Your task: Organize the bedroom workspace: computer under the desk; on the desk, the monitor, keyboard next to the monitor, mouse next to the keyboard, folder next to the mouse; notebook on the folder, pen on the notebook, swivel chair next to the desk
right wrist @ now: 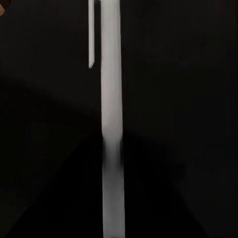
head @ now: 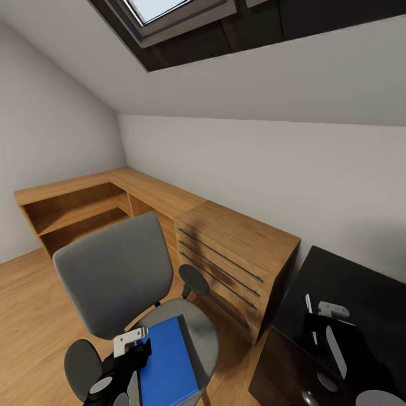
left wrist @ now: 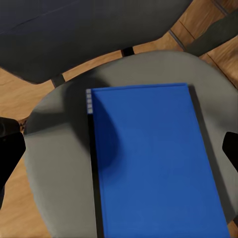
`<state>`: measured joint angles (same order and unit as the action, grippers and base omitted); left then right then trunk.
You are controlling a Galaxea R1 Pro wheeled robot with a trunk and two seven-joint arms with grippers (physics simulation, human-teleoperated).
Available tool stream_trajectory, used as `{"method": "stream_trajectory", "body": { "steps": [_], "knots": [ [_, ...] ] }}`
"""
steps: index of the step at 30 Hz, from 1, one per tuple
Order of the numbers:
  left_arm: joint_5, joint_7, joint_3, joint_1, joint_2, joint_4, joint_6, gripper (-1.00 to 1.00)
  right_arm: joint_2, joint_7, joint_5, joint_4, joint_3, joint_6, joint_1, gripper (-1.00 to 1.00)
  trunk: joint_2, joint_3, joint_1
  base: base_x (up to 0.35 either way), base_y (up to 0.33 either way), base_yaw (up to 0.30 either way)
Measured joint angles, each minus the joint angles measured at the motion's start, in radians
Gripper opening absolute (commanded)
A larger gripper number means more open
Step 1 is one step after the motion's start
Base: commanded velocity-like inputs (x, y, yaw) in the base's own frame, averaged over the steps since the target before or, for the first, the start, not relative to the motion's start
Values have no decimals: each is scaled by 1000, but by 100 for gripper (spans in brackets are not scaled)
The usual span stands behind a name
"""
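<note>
Down at the lower left of the head view, the left hand (head: 125, 351) hangs just over the seat of the swivel chair (head: 113, 270), right at the left edge of the folder (head: 167, 361). From the left wrist view the folder (left wrist: 153, 158) lies flat on the grey seat pad, its long axis running away from the chair back toward the seat's front edge, and the two dark fingers (left wrist: 10, 148) stand wide apart at either side of the frame, straddling its short width with nothing between them. That makes the left arm plainly the nearer one for lifting the folder, which lies directly below it. Further right stands an oak dresser (head: 237, 254), then the glossy black desk (head: 366, 293), where the right hand (head: 330, 316) holds the pen (head: 309, 307). In the right wrist view the pen (right wrist: 111, 124) lies along the hand's line of sight, gripped between the fingers above the black top.
</note>
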<state>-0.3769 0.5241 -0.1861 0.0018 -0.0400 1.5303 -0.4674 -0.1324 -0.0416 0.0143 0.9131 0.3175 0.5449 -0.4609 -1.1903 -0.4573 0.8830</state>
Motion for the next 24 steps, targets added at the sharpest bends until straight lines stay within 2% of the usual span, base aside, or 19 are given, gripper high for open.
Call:
{"method": "stream_trajectory", "body": {
  "steps": [6,21,24],
  "knots": [
    [0,0,0,0,0,-1,0,100,0,-1,8,15,-2,51,0,-100,0,0,0,0,0,0],
    [0,0,0,0,0,-1,0,100,0,-2,15,25,-2,80,0,-100,0,0,0,0,0,0],
    [-1,0,0,0,0,-1,0,100,0,-1,15,27,-2,109,0,-100,0,0,0,0,0,0]
  ]
}}
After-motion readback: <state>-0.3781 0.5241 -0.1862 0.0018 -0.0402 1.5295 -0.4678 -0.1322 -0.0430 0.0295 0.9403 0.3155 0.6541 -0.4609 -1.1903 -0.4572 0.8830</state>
